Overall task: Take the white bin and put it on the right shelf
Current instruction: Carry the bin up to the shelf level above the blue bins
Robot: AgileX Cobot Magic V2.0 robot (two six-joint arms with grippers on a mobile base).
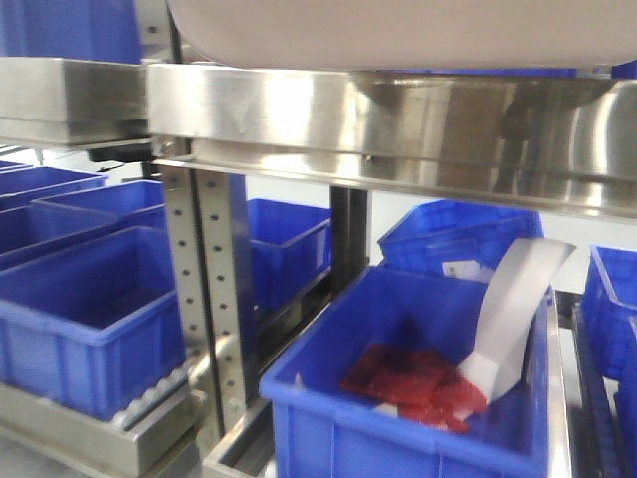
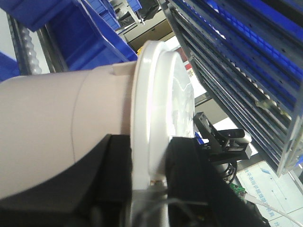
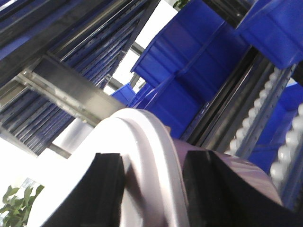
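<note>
Well, starting at the left, blue bins (image 1: pixel 90 329) sit on the lower level beside a perforated upright (image 1: pixel 204 299). Above them runs the broad steel rail of the right shelf (image 1: pixel 398 124). The white bin (image 1: pixel 398 30) hangs just over that rail, its pale underside filling the top of the front view; whether it touches the steel I cannot tell. The left jaws are pinching the bin's rim, one black pad on the tub's outside and one on its glossy inside (image 2: pixel 175 94). The right jaws clamp the same lip from the other end. Lower right, another blue bin (image 1: pixel 398 438) holds red pieces (image 1: pixel 408 383) and a white strip (image 1: pixel 518 309).

The tub looks stiff and moulded, bulky rather than delicate, but glossy and so probably slippery. Its load is hidden, so its weight is anyone's guess. The projecting lip at each end seems the sensible hold. I'd want it kept level, since a pinch at the rim might slide.
</note>
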